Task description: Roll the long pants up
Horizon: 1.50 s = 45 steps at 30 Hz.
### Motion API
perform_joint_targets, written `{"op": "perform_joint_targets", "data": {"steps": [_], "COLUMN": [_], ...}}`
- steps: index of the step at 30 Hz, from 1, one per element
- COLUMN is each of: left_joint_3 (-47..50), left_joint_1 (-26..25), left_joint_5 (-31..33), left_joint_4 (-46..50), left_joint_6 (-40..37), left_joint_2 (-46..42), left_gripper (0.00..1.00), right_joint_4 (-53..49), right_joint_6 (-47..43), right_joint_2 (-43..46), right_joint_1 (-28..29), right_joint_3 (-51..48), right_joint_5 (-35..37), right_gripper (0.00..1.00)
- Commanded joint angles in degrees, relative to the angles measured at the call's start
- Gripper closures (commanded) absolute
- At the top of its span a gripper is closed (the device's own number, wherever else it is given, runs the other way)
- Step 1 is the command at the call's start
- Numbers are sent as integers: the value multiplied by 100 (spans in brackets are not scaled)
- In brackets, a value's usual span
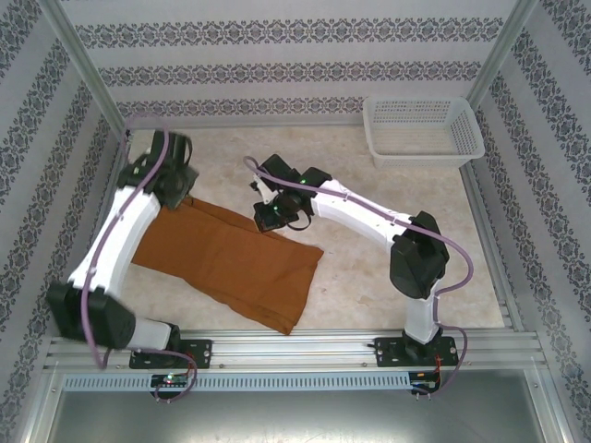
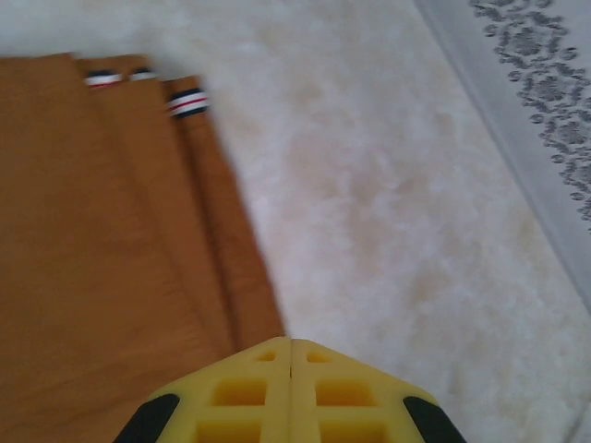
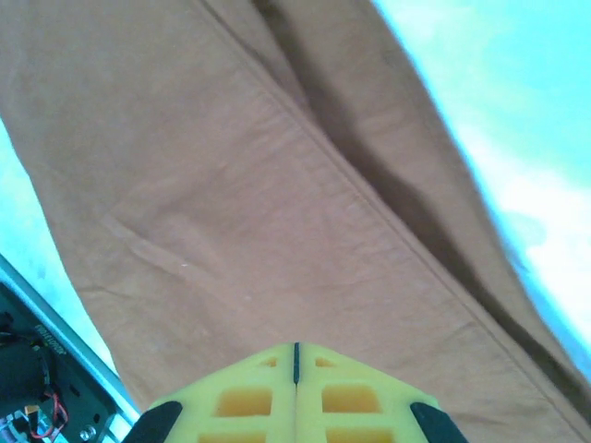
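Both claws are closed, yellow fingers pressed together: left claw (image 2: 291, 345) at the edge of the rust-brown soft fabric long pants (image 1: 231, 263), right claw (image 3: 295, 349) over their cloth. They lie flat on the pale tabletop (image 1: 369, 268); the left arm (image 1: 120, 231) hides their far corner.

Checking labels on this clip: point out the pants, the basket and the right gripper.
pants (image 1: 231, 263), top view, middle of the spread fabric
basket (image 1: 422, 155), top view, its near wall
right gripper (image 3: 295, 351), right wrist view, seam between its closed fingertips
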State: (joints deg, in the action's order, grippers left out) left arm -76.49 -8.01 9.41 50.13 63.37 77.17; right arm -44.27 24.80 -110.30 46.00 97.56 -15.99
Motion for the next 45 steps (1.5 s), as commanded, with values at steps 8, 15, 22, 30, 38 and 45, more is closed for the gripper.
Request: {"op": "perform_joint_targets", "data": {"steps": [8, 15, 22, 30, 38, 45], "left_joint_3": [2096, 1394, -384, -4345, -6087, -6106], "left_joint_1": [204, 652, 639, 190, -553, -711], "left_joint_5": [846, 256, -1060, -2070, -2998, -3136], "left_joint_4": [-808, -1378, -1706, -304, -299, -316], "left_joint_6": [827, 1076, 619, -449, -866, -1099], "left_joint_2": [243, 2641, 4515, 6643, 7639, 7445], "left_gripper": [100, 100, 100, 100, 100, 97], "right_joint_4": [138, 621, 1068, 1535, 1704, 820], "right_joint_6": [-107, 190, 536, 936, 1097, -14], "right_joint_2": [218, 815, 1083, 501, -35, 622], "right_joint_1": [-358, -380, -245, 304, 734, 901], "right_joint_3": [-939, -2078, -2888, -3003, -2508, -2093], "right_joint_5": [-454, -298, -157, -194, -345, 509], "right_gripper": [100, 100, 100, 100, 100, 40]}}
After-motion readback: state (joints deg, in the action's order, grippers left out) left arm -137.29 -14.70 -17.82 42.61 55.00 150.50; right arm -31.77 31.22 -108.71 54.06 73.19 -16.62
